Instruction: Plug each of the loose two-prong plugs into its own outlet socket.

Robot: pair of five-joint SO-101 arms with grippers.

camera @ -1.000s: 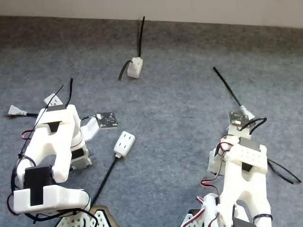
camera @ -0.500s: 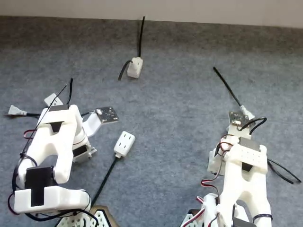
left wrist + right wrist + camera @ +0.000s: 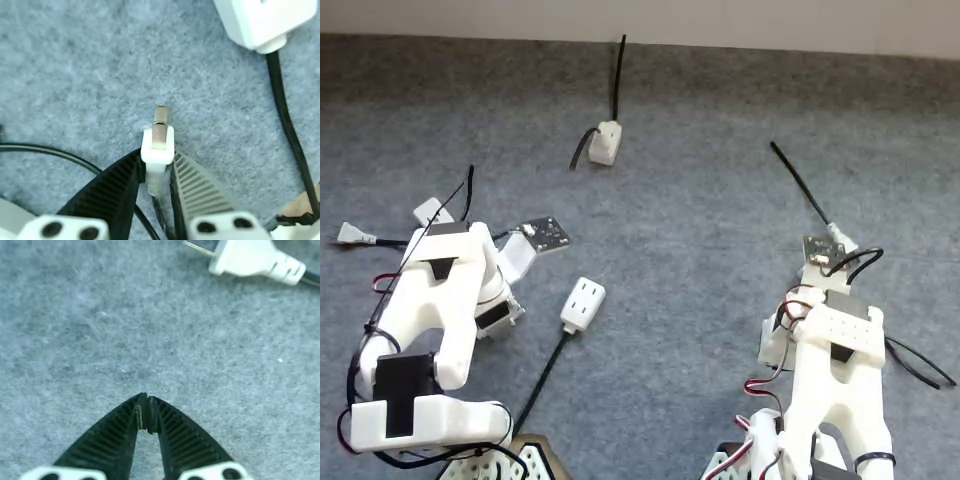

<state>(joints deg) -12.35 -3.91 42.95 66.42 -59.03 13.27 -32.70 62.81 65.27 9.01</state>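
Lab-style workbench, grey felt-covered table (image 3: 700, 230), pale wall (image 3: 770, 22) behind

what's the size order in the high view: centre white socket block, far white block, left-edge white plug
1. white rectangular socket block on the black cord
2. far white boxy block, though it lies farther from the camera
3. small white two-prong plug at the left edge
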